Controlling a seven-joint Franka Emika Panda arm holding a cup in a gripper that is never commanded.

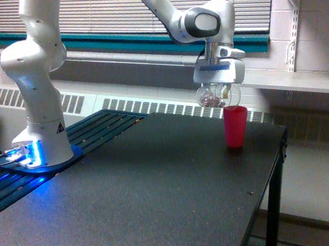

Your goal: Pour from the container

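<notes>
- The hand (218, 91) grips the clear cup (216, 96) just right of the frame's centre, tipped on its side so its dark reddish contents can slide toward the mouth.
- The pink cup (235, 126) stands upright on the tabletop (150, 202) just below, placed to catch them.
- Nothing visibly falls yet.

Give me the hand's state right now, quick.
Hand: closed on the clear cup, which is tipped on its side just above the pink cup, with dark bits visible inside.
</notes>
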